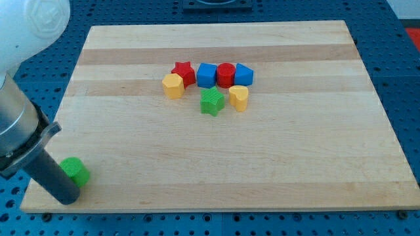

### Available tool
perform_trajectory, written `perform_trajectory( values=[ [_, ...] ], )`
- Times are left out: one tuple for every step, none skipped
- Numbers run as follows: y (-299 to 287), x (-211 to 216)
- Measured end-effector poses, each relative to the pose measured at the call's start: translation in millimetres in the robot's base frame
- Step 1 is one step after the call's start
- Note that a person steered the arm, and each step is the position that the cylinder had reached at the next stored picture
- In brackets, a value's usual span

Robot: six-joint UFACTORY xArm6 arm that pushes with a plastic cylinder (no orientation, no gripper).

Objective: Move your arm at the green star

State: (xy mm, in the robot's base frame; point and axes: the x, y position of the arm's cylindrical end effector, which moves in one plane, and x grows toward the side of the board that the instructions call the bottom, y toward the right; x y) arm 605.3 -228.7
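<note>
The green star (211,102) lies near the board's middle, just below a row of blocks. My rod comes in from the view's left edge and my tip (67,198) rests at the board's bottom left corner, far left and below the star. A green block (76,172), partly hidden by the rod, touches the rod just above the tip.
Above the star stand a red star (183,72), a blue block (207,75), a red block (226,75) and a blue block (243,74). A yellow block (173,85) is at its upper left, a yellow block (238,98) at its right. The wooden board (295,164) ends near the tip.
</note>
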Motion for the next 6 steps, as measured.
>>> perform_trajectory(
  values=[
    [0,4],
    [9,12],
    [49,-6],
    [109,-35],
    [168,-82],
    [222,-116]
  ],
)
